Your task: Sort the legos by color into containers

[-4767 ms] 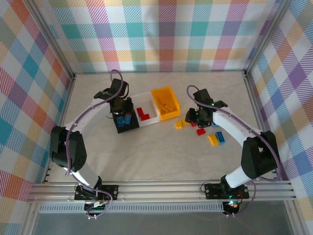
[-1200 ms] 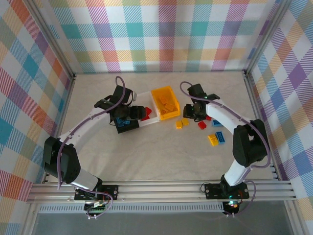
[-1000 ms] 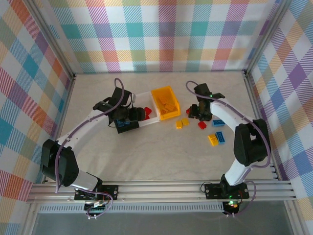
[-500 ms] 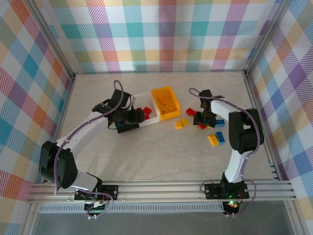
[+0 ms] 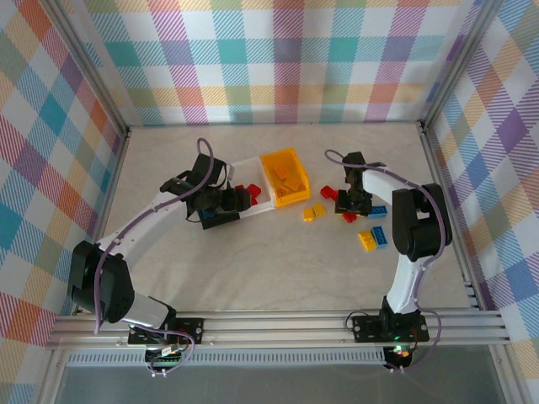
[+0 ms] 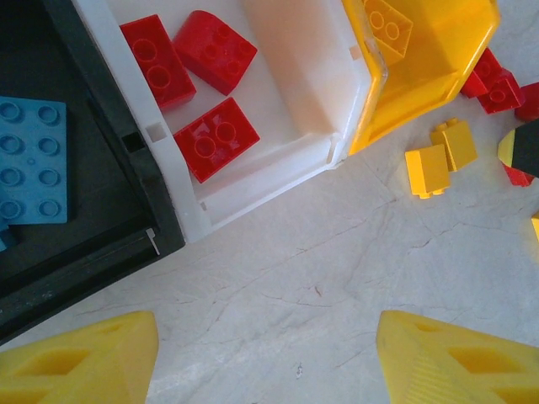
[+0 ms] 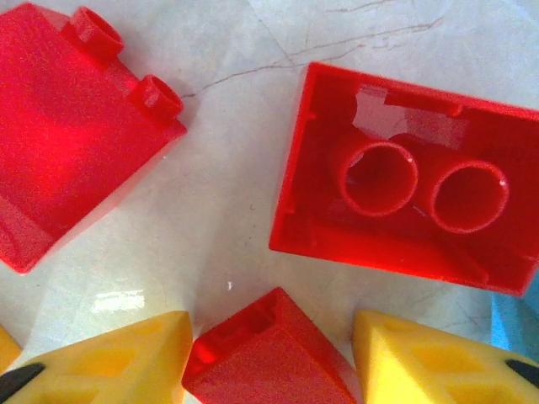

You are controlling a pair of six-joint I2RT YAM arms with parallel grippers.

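My right gripper (image 5: 352,204) is down among the loose legos right of the bins. In the right wrist view it (image 7: 269,358) is closing around a small red lego (image 7: 265,362), with a yellow fingertip on each side. An upside-down red lego (image 7: 404,198) and a sloped red lego (image 7: 72,126) lie just beyond it. My left gripper (image 5: 236,199) hovers open at the front of the bins, and the left wrist view shows bare table between its fingertips (image 6: 268,353). The black bin (image 6: 109,244) holds a blue plate (image 6: 29,160). The white bin (image 6: 295,84) holds three red legos (image 6: 215,139).
The yellow bin (image 5: 285,175) stands right of the white bin (image 5: 257,181) and holds yellow legos. Loose on the table lie two yellow legos (image 5: 313,212), a blue lego (image 5: 376,211), and a yellow and blue pair (image 5: 373,238). Metal frame rails edge the table.
My right gripper moved from beside the yellow bin down to the loose red legos and is closing around one. My left gripper shifted slightly right along the bins and opened.
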